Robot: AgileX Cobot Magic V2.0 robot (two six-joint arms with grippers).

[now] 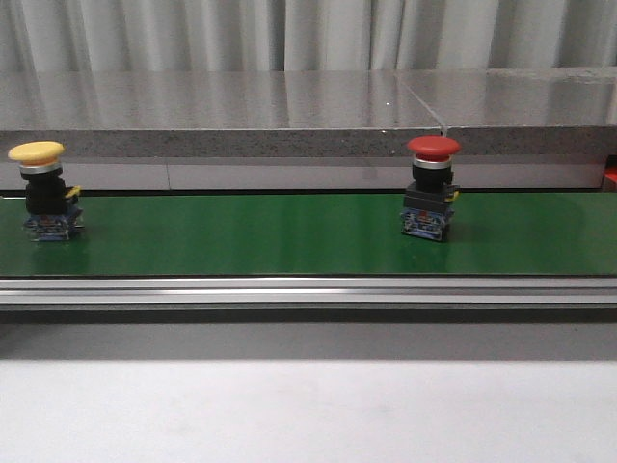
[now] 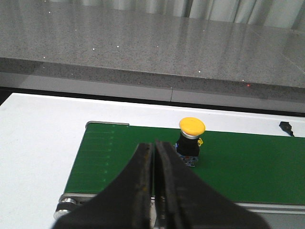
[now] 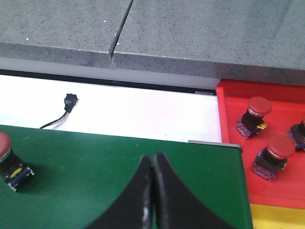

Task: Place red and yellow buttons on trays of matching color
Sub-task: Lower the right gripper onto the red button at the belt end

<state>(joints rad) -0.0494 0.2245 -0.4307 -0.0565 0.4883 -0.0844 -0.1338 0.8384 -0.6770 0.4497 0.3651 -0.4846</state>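
Note:
A yellow-capped button stands upright on the green belt at the far left; it also shows in the left wrist view as the yellow button, a little beyond my left gripper, which is shut and empty. A red-capped button stands upright on the belt right of centre; its edge shows as the red button. My right gripper is shut, empty, over the belt's end. The red tray holds three red buttons. A strip of the yellow tray lies beside it.
A grey stone ledge runs behind the belt. The belt's metal rail fronts it, with white tabletop nearer me. A small black connector with cable lies on the white surface behind the belt.

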